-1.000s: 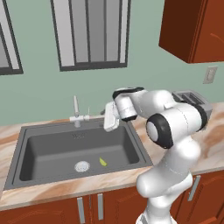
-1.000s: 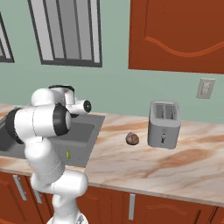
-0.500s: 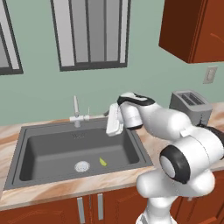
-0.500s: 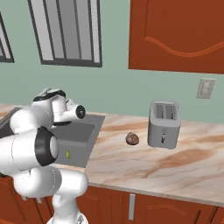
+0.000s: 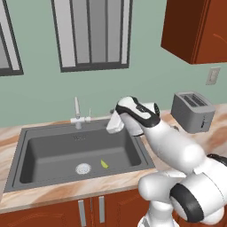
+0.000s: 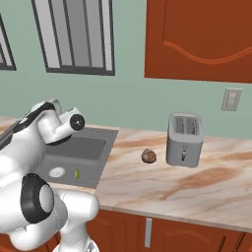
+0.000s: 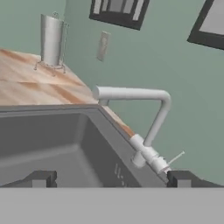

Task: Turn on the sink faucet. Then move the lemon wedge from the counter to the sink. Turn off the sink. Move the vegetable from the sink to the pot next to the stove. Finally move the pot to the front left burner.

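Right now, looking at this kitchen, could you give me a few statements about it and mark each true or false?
1. The lemon wedge lies in the sink, near the drain. True.
2. The toaster stands inside the sink. False: it stands on the counter, to the right of the basin.
3. The tool is clamped on the sink faucet. False: its fingers stand apart, short of the faucet and holding nothing.
4. A brown roundish lump sits on the counter between the sink and the toaster. True.
5. The windows are on the wall behind the sink. True.
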Controlling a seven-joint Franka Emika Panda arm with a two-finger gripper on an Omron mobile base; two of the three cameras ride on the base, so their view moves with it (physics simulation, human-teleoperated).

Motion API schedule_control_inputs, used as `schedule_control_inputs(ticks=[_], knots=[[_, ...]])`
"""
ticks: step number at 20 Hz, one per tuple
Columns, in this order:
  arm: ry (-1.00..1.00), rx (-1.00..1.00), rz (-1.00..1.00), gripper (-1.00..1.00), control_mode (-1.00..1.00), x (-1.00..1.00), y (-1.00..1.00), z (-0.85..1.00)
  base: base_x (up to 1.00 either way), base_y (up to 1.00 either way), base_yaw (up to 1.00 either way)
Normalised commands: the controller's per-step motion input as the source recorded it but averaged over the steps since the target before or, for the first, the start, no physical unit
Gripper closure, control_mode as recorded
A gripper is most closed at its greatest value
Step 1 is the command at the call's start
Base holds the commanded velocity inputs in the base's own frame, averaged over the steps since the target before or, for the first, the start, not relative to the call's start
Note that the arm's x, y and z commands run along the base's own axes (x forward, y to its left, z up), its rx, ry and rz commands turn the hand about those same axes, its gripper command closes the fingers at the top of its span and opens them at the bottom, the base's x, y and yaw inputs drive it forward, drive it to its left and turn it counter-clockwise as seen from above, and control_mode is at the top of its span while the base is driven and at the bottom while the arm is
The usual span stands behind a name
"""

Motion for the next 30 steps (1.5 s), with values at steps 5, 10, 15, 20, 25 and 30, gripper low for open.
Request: schedule_control_inputs(ticks=[5,10,15,20,25,30], knots=[[0.31,0.00,-0.25,-1.00,-1.00,-0.14,-0.17,0.41,0.00,0.00,0.00],[0.36,0.00,-0.24,-1.00,-1.00,-0.22,-0.15,0.29,0.00,0.00,0.00],[0.37,0.00,-0.24,-1.00,-1.00,-0.22,-0.01,0.03,0.00,0.00,0.00],[0.34,0.00,-0.22,-1.00,-1.00,-0.15,0.00,-0.19,0.00,0.00,0.00],[0.18,0.00,-0.13,-1.00,-1.00,-0.12,-0.02,-0.50,0.00,0.00,0.00],[0.06,-0.06,-0.04,-1.00,-1.00,0.02,0.00,-0.51,0.00,0.00,0.00]])
